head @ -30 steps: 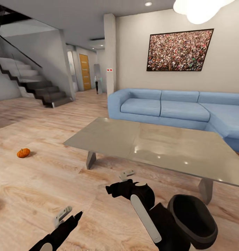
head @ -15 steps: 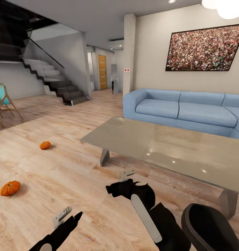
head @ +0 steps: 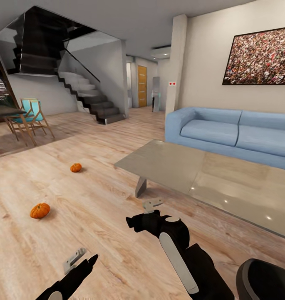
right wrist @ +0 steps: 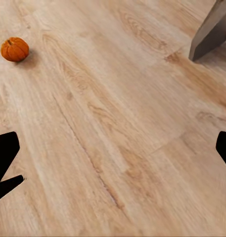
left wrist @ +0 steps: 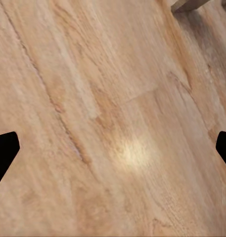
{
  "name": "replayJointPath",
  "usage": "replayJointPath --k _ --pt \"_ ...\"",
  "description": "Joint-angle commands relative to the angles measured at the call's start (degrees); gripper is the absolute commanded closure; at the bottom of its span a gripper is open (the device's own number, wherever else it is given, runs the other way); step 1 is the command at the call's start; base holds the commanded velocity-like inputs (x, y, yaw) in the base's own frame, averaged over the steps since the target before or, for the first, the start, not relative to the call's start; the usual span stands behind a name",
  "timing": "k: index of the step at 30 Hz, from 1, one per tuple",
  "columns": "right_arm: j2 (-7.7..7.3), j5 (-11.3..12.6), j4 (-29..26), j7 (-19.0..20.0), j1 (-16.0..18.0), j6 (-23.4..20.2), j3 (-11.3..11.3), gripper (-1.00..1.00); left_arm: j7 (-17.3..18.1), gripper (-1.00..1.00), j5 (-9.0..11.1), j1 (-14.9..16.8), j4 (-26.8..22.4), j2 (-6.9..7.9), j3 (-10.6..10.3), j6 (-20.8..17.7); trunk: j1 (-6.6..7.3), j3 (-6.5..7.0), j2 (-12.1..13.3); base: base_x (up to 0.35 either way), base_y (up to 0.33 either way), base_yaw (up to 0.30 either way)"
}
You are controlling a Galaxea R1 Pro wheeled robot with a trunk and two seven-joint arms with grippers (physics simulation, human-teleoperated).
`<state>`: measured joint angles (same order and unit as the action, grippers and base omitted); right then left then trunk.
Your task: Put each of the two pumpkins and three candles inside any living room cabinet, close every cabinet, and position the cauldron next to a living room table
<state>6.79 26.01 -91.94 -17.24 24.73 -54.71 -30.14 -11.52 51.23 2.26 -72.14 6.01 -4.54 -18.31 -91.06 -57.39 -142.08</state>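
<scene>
Pumpkins not yet gathered

Both tools, left tool (head: 81,258) and right tool (head: 142,214), hang with jaws apart and empty. The near pumpkin (head: 40,210) and far pumpkin (head: 75,167) lie on the wooden floor (head: 96,208), beside the table (head: 209,179); storing seems ahead.

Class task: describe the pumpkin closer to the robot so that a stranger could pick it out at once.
Start at the grey coffee table before the blue sofa. On the wooden floor to its left lie two orange pumpkins. Yours is the nearer pumpkin, farther from the staircase than the farther pumpkin.
</scene>
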Motion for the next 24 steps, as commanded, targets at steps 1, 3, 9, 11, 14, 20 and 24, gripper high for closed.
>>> replayJointPath --k 1,3,9,11,14,20,24 --pt "-0.02 0.6 -0.1 -0.6 0.0 -0.2 0.0 -1.0 -0.5 -1.0 0.6 0.1 -0.1 0.11 -0.2 -0.1 0.01 -0.06 0.0 0.0 0.0 0.296" --pt "-0.07 0.6 -0.2 -0.6 0.0 -0.2 -0.1 -1.0 -0.3 -1.0 0.6 0.1 0.0 0.24 -0.2 -0.4 0.01 -0.06 0.0 0.0 0.0 0.296" --pt "-0.18 0.4 -0.2 -0.6 -0.1 -0.2 0.1 -1.0 -0.1 -1.0 0.7 0.2 0.9 0.3 -0.2 -0.5 0.01 -0.06 0.0 0.0 0.0 0.296" --pt "-0.19 0.4 -0.2 -0.6 -0.1 -0.2 0.1 -1.0 0.0 -1.0 0.7 0.2 1.0 0.34 -0.2 -0.4 0.01 -0.06 0.0 0.0 0.0 0.296" --pt "-0.2 0.4 -0.3 -0.6 -0.1 -0.2 0.2 -1.0 0.2 -1.0 0.8 0.2 0.7 0.41 -0.4 -0.4 0.01 -0.06 0.0 0.0 0.0 0.296" --pt "-0.43 0.4 -0.4 -0.5 -0.1 -0.2 0.7 -1.0 0.4 -1.0 0.7 -0.4 -2.7 0.61 -1.2 -0.4 0.01 -0.06 0.0 0.0 0.0 0.296" --pt "-0.46 0.5 -0.4 -0.5 -0.1 -0.2 1.3 -1.0 0.4 -1.0 0.7 -2.6 -6.5 1.38 -1.2 -0.4 0.01 -0.06 0.0 0.0 0.0 0.296"
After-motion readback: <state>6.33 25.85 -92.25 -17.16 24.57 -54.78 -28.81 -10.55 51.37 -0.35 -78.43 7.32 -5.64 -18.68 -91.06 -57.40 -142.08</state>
